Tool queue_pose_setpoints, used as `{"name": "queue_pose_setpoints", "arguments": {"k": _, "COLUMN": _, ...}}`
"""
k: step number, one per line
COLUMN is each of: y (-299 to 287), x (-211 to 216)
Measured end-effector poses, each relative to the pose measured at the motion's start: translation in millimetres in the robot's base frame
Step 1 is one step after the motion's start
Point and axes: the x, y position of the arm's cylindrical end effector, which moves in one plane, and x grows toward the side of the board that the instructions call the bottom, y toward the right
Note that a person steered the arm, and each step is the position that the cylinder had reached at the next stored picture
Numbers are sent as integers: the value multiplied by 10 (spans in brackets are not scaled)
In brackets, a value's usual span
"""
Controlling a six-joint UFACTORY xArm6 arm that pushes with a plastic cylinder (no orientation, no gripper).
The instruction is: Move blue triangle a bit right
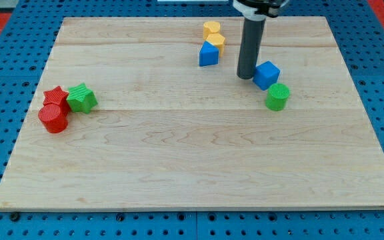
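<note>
Blue triangle (209, 54): solid blue wedge, upright, touching the yellow blocks (213, 37) at its 12 o'clock. My tip (246, 76), holding nothing, stands apart at its 4 o'clock, beside the blue cube (267, 74).

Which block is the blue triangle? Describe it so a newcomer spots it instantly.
Start at the wooden board's top edge, just left of my tip. A tight cluster of three sits there: two yellow blocks stacked toward the view's top, and the blue triangle touching them below. It has a triangular top, unlike the blue cube right of my tip.
</note>
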Motion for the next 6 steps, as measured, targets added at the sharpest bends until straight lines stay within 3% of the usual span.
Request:
{"name": "queue_pose_setpoints", "arguments": {"k": 1, "y": -54, "x": -240}}
{"name": "queue_pose_setpoints", "arguments": {"k": 2, "y": -1017, "x": -467}}
{"name": "queue_pose_setpoints", "arguments": {"k": 4, "y": -2084, "x": -609}}
{"name": "queue_pose_setpoints", "arguments": {"k": 5, "y": -2293, "x": -1008}}
{"name": "queue_pose_setpoints", "arguments": {"k": 6, "y": -1575, "x": -810}}
